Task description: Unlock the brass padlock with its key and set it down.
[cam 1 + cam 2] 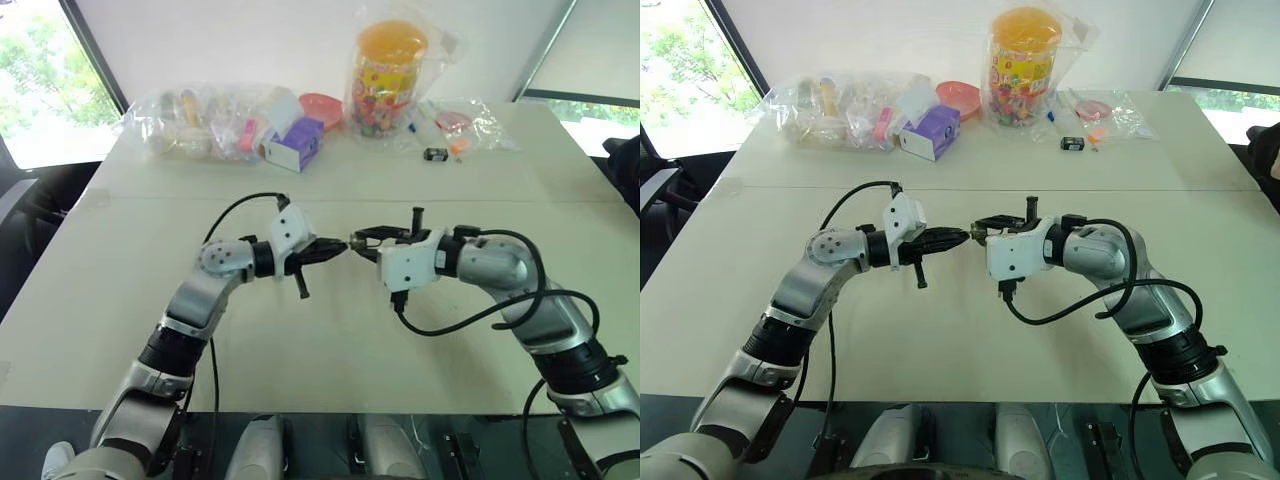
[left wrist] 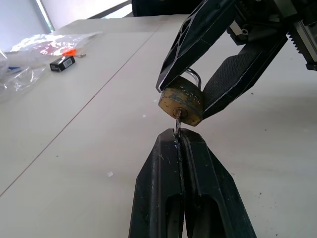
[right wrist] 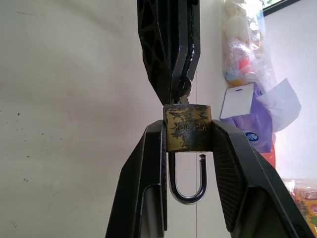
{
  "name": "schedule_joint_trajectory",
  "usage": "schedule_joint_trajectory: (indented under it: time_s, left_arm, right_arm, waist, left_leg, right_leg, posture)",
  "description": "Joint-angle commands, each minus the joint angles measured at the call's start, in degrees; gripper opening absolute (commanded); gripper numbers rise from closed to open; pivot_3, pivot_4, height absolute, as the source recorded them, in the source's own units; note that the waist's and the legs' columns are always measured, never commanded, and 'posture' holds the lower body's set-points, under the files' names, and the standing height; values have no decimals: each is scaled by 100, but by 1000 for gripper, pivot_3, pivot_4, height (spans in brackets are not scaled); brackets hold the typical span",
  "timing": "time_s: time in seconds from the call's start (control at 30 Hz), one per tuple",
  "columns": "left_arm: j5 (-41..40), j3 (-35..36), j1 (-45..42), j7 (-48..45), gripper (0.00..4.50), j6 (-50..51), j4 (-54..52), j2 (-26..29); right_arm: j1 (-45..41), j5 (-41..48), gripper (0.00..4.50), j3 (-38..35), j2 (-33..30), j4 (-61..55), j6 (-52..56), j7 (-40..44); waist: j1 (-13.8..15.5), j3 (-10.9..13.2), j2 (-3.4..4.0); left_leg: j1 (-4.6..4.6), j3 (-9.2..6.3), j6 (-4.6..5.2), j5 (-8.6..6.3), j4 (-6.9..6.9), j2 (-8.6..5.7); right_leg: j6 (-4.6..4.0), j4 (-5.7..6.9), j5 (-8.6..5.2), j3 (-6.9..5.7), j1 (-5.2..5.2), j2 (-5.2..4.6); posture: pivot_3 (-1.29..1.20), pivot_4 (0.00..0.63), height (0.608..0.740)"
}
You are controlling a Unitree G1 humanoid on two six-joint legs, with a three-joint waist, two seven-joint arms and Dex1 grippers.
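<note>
The thin silvery metal key (image 2: 177, 124) is mostly hidden between the pinched-shut left hand (image 2: 179, 136) fingers. The right hand (image 3: 188, 130) clamps the small scuffed brass padlock (image 3: 187, 128), its shackle sprung, above the pale counter (image 1: 120, 290) by bright windows.

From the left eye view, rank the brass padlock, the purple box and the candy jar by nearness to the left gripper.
1. brass padlock: right at the tips of the left gripper, held in the right gripper.
2. purple box: farther back on the table, among the bags.
3. candy jar: farthest, back and to the right.
</note>
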Motion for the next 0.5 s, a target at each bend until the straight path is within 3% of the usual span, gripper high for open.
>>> schedule_joint_trajectory:
  time_s: [0.03, 0.17, 0.23, 0.33, 0.5]
  left_arm:
    - [-369, 247, -206, 23, 45, 496, -136, -96]
    - [-1570, 788, -326, 155, 45, 2512, -292, -177]
    - [-1973, 958, -318, 129, 45, 3056, -391, -154]
    - [-2379, 1139, -274, 118, 907, 3613, -536, -66]
    - [-2840, 1428, -306, 271, 3244, 4219, -549, -64]
  right_arm:
    - [-39, 90, 696, 75, 63, -401, -95, 26]
    - [-81, 61, 696, 32, 34, -328, -133, 17]
    - [-96, 47, 696, 17, 13, -284, -164, 11]
    - [-130, 34, 696, -5, -11, -225, -205, 9]
    - [-182, 29, 696, -24, -36, -147, -265, 26]
  waist:
    - [-1, 0, 0]
    - [-4, 0, 0]
    - [-11, 0, 0]
    - [-14, 0, 0]
    - [-11, 0, 0]
  left_leg:
    - [0, 0, 0, 0, 0, 0]
    - [0, 0, 1, 0, 1, 0]
    - [0, -1, 1, -1, 1, 0]
    - [0, -3, 1, 0, 1, 2]
    - [1, -3, 0, 0, 1, 3]
  right_leg:
    - [0, 0, 0, 0, 0, 0]
    - [0, 1, 0, 0, 0, 1]
    - [0, 2, 0, -1, 0, 1]
    - [1, 2, 0, -1, 0, -1]
    - [0, 3, 0, 0, 0, -4]
  posture:
    - [0, 150, 735]
    - [0, 150, 735]
    - [0, 150, 735]
    - [0, 150, 735]
    - [0, 150, 735]
